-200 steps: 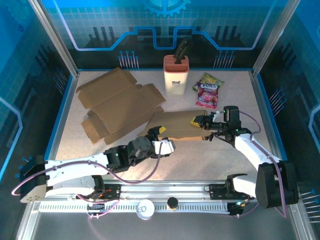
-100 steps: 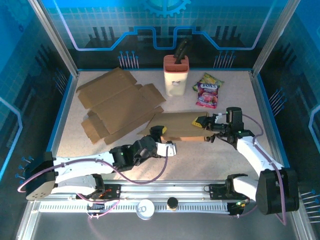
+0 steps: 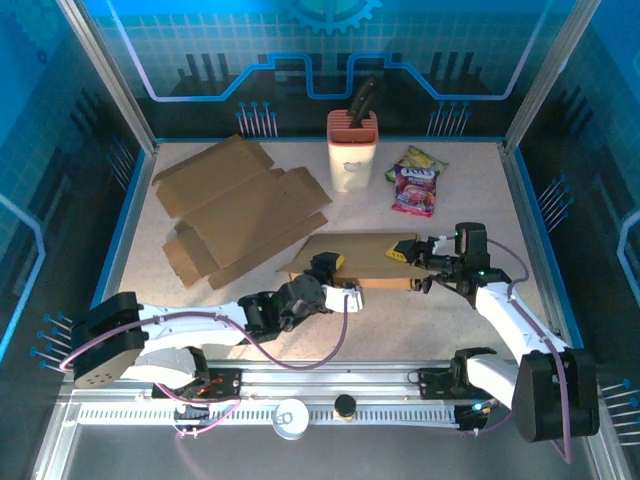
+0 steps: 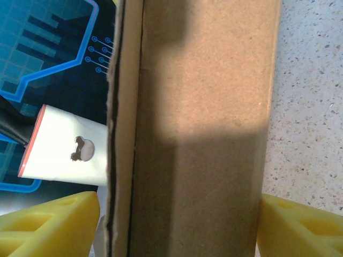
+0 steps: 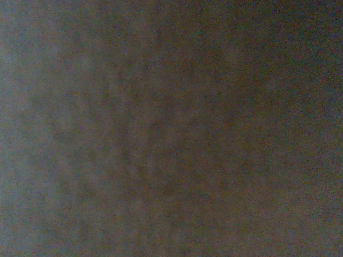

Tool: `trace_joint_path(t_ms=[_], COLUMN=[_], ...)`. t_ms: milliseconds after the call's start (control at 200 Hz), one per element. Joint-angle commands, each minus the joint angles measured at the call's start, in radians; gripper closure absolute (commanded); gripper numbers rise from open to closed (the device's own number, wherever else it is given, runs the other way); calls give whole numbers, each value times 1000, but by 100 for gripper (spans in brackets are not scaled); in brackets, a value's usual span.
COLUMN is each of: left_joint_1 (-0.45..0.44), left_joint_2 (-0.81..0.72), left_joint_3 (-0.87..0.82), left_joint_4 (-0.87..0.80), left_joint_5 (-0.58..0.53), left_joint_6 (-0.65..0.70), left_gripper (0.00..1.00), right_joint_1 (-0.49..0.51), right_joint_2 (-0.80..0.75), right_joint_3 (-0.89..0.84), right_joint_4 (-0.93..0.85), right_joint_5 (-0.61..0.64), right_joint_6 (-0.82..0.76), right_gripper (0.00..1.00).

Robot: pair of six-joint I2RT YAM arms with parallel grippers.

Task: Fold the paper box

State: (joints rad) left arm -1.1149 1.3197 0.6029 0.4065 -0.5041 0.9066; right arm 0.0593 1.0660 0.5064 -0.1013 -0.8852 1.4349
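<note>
The left pincer point(image 4: 179, 203) straddles a panel of the box point(image 3: 360, 252) at its near left corner; its yellow fingers point(image 4: 53, 222) stand wide, one at each long edge of the brown cardboard, right at the edges, but I cannot tell whether they press it or only flank it. The right pincer point(image 3: 407, 252) sits at the box's right end with a yellow finger against the cardboard there; its wrist view gives just a dark brown blur, so I cannot tell whether it clamps the box. The box lies across the middle of the table point(image 3: 400, 320), long side running left to right, between the two arms. Behind it to the left, flat cardboard point(image 3: 235, 205) lies spread on the table. A white knife block point(image 3: 352, 150) stands at the back, with two snack packets point(image 3: 415, 180) just to its right
</note>
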Motion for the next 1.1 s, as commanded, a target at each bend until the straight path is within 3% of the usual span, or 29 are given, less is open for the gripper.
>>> trace_joint_path(t_ms=[0,155,350,520,660,830,1005,1091], left_joint_1=[-5,-5,-8,-11,-12,-11,-10,-8], left_joint_2=[9,23,24,-8,-42,-66,-44,-34], left_joint_3=[-14,-6,19,51,122,217,283,340], left_joint_4=[62,48,-11,-112,-323,-593,-739,-831], left_joint_5=[-26,-20,-7,-3,17,44,89,109], left_joint_6=[24,14,-14,-39,-113,-272,-359,-387], left_gripper=[26,29,42,41,42,43,46,46], right_joint_1=[-18,-36,-43,-65,-128,-238,-258,-259], right_joint_2=[-2,-3,3,1,-36,-120,-105,-114], right_joint_3=[-28,-28,-23,-23,51,185,199,236], right_joint_4=[34,37,27,18,-168,-470,-476,-558], right_joint_5=[-46,-58,-56,-62,-41,120,146,208], right_joint_6=[40,41,16,-13,-176,-452,-493,-550], right_gripper=[55,55,51,47,37,27,28,29])
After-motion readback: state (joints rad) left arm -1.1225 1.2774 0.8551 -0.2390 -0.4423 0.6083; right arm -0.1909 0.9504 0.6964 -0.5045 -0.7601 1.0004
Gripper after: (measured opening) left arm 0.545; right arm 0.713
